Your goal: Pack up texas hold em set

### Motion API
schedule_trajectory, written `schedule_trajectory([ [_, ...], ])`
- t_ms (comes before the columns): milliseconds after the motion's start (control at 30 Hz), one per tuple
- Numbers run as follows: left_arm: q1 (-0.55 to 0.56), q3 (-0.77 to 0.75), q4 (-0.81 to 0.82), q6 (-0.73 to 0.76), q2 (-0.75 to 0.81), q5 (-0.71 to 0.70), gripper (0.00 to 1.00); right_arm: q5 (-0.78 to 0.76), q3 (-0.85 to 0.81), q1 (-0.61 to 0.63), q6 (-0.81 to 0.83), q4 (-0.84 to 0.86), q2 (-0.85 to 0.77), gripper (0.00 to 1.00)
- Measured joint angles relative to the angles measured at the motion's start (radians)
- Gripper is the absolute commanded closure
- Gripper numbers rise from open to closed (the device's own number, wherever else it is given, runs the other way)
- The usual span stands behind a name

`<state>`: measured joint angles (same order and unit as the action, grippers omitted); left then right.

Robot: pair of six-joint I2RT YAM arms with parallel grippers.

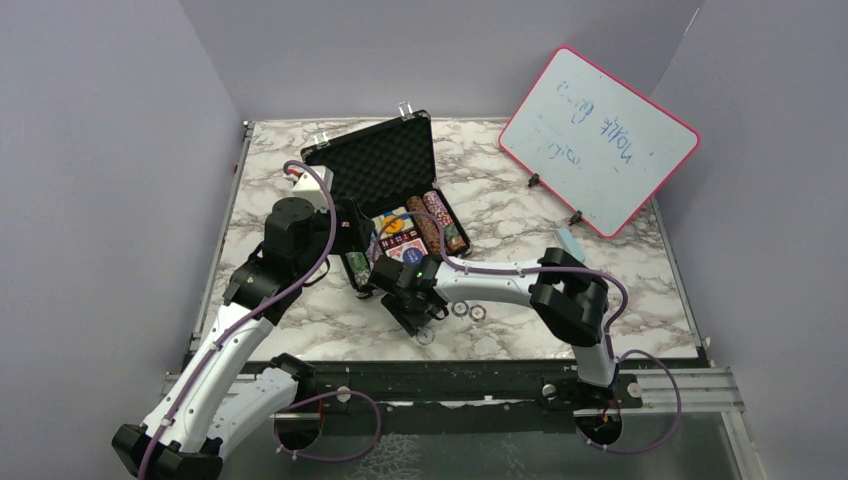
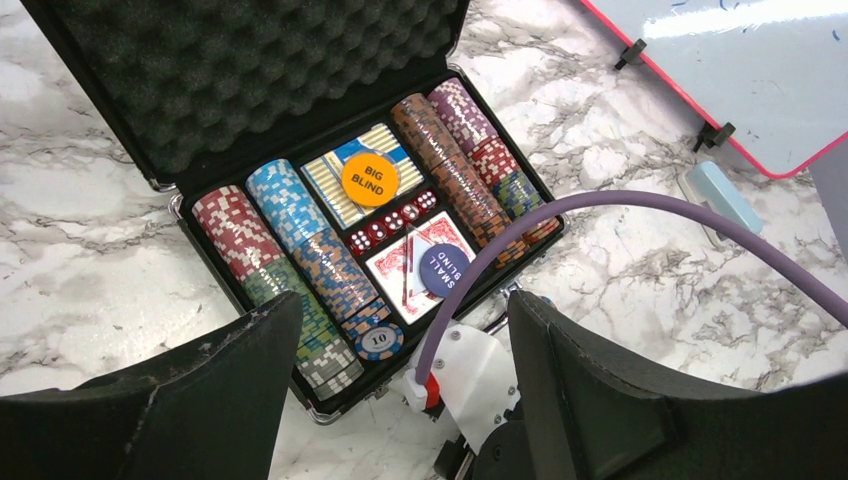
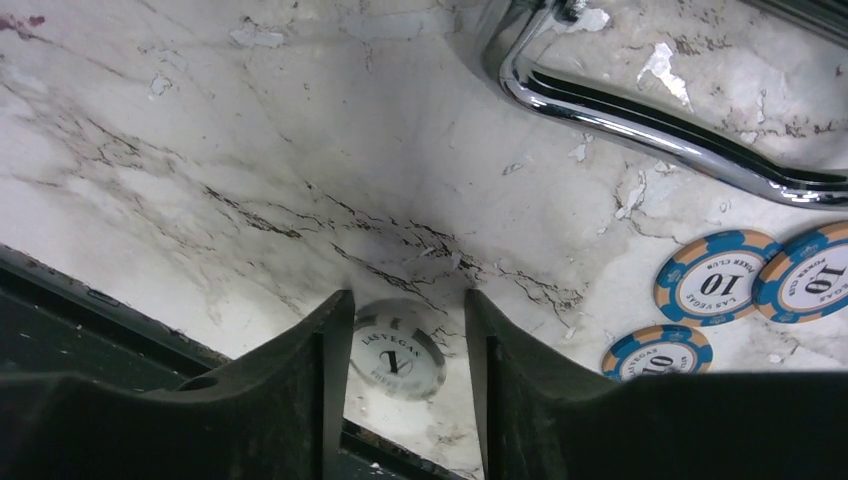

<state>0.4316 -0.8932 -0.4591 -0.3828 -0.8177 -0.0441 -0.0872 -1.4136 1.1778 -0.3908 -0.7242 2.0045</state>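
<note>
Broadly, the marble table (image 1: 300,330) carries everything. The pink-framed whiteboard (image 1: 598,140) stands tilted at far right. The black briefcase (image 1: 380,160) sits far-centre, lid open and leaning back, its foam lining showing. The left gripper (image 2: 402,330) hovers at the case's left side, fingers spread wide and holding nothing. The right gripper (image 3: 405,320) is low at the table in front of the case, fingers a little apart. They straddle a pale chip (image 3: 397,352) that lies flat on the marble, with a gap on one side. The silver handle (image 3: 650,130) lies close by. Inside the case, chip rows (image 2: 290,260) fill both sides. The red-backed card deck (image 2: 395,262) sits in the middle with a dark "SMALL BLIND" disc (image 2: 444,266) on it. The orange button (image 2: 370,178) rests behind, and red dice (image 2: 390,222) lie between them. The light blue eraser (image 2: 722,192) lies beneath the whiteboard. Three loose blue chips (image 3: 715,278) marked 10 lie on the table near the handle.
</note>
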Motion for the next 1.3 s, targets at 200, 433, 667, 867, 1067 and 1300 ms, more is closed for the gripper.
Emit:
schedule_trajectory([
  [200,0.0,0.011,0.0,0.0,0.003,0.0,0.22,0.013,-0.004,0.0,0.004,0.001,0.002,0.53],
  [433,0.0,0.019,-0.001,-0.001,0.015,0.001,0.22,0.021,0.0,0.002,0.003,0.011,-0.002,0.46],
  [667,0.0,0.023,-0.001,-0.002,0.015,0.001,0.22,0.023,0.023,0.007,0.011,0.027,-0.017,0.44],
  [867,0.0,0.036,-0.001,-0.002,0.015,0.001,0.22,0.021,0.038,0.007,0.011,0.023,-0.027,0.43],
  [1067,0.0,0.04,-0.001,-0.002,0.015,0.002,0.22,0.005,0.044,0.023,0.023,0.019,-0.03,0.43],
  [1300,0.0,0.041,-0.001,-0.002,0.015,0.002,0.22,-0.005,0.048,0.029,0.025,0.015,-0.031,0.45],
])
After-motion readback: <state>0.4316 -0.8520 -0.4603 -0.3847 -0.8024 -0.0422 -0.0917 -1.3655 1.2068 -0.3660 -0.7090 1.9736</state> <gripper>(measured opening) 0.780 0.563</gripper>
